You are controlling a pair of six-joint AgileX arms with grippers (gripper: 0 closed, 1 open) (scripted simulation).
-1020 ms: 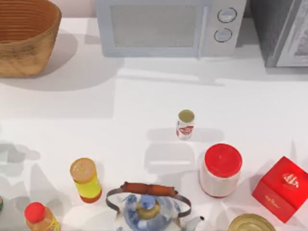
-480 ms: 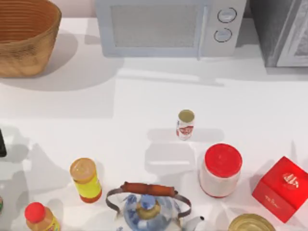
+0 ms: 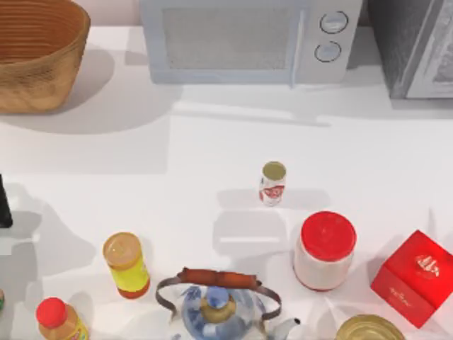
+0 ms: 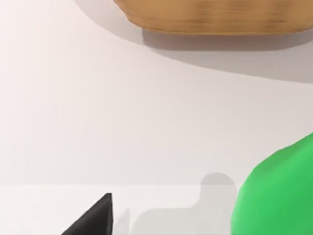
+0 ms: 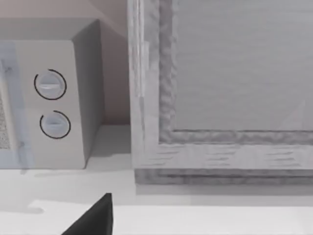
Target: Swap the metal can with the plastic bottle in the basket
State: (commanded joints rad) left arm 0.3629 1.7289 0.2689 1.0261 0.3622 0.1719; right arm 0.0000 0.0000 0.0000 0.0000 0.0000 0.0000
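The wicker basket (image 3: 42, 57) stands at the table's far left corner, and its lower wall (image 4: 215, 17) fills the far part of the left wrist view. The small metal can (image 3: 272, 183), white with a red label and a gold top, stands upright on the table right of centre, far from the basket. Another metal can (image 3: 368, 329) shows its brassy top at the near right edge. A dark part of my left gripper (image 3: 3, 202) pokes in at the table's left edge, short of the basket. A dark tip of my right gripper (image 5: 93, 220) faces the appliances at the back.
A white jar with a red lid (image 3: 325, 249) and a red box (image 3: 414, 278) stand near the other can. A yellow bottle (image 3: 126, 264), an orange bottle (image 3: 60, 319) and a teapot (image 3: 218, 304) line the near edge. A microwave (image 3: 248, 39) and a grey appliance (image 3: 417, 46) stand along the back. A green rounded object (image 4: 279, 196) lies close to my left gripper.
My left arm has come into the top view at the left edge and crept toward the basket, its shadow shifting with it. Nothing on the table has moved.
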